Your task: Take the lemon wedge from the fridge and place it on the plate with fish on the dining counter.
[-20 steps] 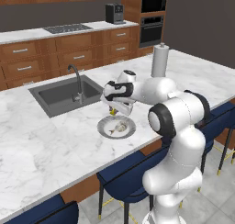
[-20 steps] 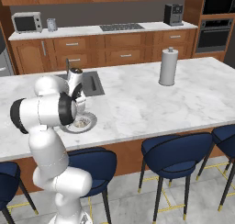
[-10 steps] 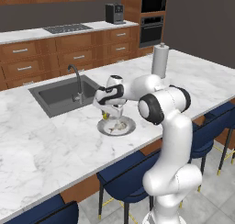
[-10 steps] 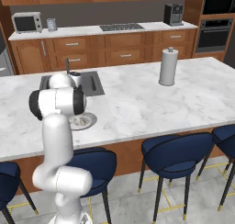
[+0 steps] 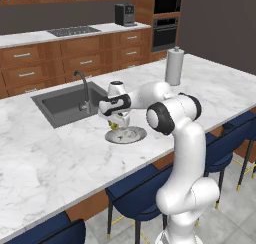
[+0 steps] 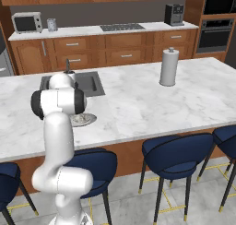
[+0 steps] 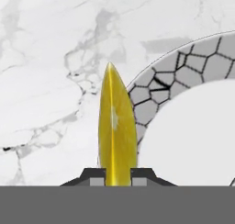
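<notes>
While pinching the wedge point(image 7: 117, 131) between their tips, jaws point(image 7: 117, 176) hang just above the plate point(image 5: 134, 135), at its left rim in the left base view, with the yellow piece point(image 5: 115, 125) showing below the dark wrist. Closed tight on the wedge from both sides in the hand view, with the thin yellow edge standing up between the two dark tips. Behind it there, the cracked grey rim of the plate point(image 7: 183, 64) curving across the right half, with a large pale shape over its middle, too blank to make out. Veined white marble of the counter point(image 7: 46, 58) across the left half of that view.

On the counter point(image 5: 50, 163), plate lying just right of the sink point(image 5: 67, 105) and near the tap point(image 5: 84, 88); whether fish lies on it cannot be told from the base views. In the right base view, plate point(image 6: 86, 120) partly hidden behind the white arm, near the counter's near edge. Paper towel roll point(image 5: 173, 65) upright further right on the counter point(image 6: 152, 104), well apart from the plate; same roll point(image 6: 168, 66) seen in the right base view. Blue stools point(image 6: 173, 157) tucked along the near side. Against the far wall, wooden cabinets with a hob point(image 6: 122, 27), a coffee machine point(image 6: 174, 14), a microwave point(image 6: 27, 22) and a wall oven point(image 5: 166, 25)
</notes>
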You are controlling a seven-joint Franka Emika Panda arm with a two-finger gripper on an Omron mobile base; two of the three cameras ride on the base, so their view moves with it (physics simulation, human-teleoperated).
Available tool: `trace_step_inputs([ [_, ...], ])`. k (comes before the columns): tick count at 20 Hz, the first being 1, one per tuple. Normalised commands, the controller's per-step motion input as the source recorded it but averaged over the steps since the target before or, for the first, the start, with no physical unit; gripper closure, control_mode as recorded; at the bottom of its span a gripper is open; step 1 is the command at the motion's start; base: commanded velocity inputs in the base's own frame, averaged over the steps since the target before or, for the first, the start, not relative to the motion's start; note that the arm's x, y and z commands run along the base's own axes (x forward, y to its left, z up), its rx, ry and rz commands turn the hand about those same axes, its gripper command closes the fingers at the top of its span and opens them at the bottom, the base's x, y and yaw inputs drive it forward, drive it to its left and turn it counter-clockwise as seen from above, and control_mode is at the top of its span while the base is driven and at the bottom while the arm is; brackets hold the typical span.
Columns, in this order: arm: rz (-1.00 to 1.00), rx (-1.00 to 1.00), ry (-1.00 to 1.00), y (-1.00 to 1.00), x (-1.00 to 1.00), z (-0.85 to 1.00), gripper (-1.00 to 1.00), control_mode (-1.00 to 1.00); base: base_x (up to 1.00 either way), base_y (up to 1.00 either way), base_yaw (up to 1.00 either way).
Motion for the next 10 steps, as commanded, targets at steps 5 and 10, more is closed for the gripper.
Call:
trace_step_inputs([
  [5,0.00,-0.02,-0.09,0.01,-0.20,0.00,1.00,-1.00,0.00,0.00,0.00],
  [10,0.00,0.00,-0.11,-0.03,-0.33,0.01,1.00,-1.00,0.00,0.00,0.00],
])
